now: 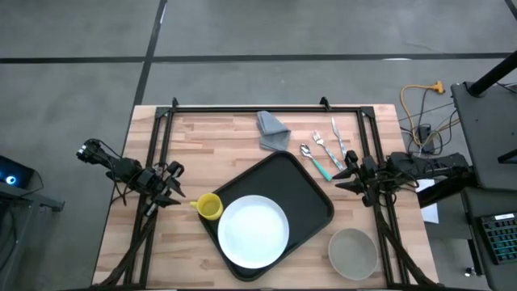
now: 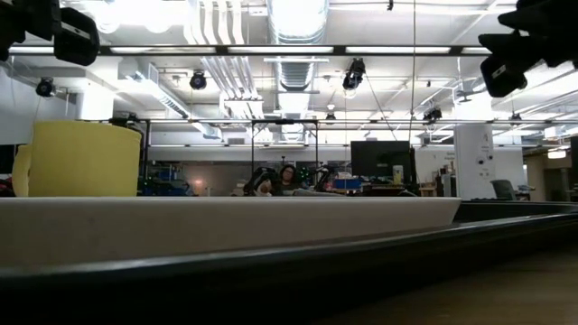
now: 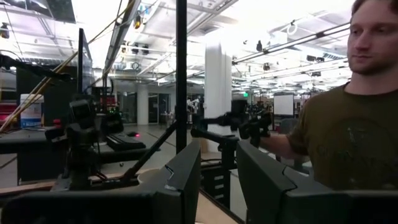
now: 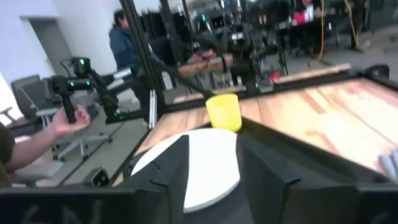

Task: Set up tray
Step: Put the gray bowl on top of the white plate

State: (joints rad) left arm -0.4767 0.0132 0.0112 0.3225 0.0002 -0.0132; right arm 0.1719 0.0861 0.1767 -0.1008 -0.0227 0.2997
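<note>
The black tray (image 1: 311, 190) lies slantwise on the middle of the wooden table. A round white plate (image 1: 253, 230) rests flat in its near-left part and also shows in the right wrist view (image 4: 205, 162). A yellow cup (image 1: 209, 207) stands upright at the tray's left corner; I cannot tell whether it is inside the rim or just beside it. My left gripper (image 1: 176, 194) is open and empty, left of the cup and above the table. My right gripper (image 1: 346, 176) is open and empty, right of the tray, with its fingers pointing toward the tray.
A grey bowl (image 1: 353, 252) stands on the table to the right of the tray, near the front. A grey cloth (image 1: 273, 131) and a spoon, a fork and a knife (image 1: 325, 149) lie at the far side. A person (image 3: 348, 130) stands beyond the table.
</note>
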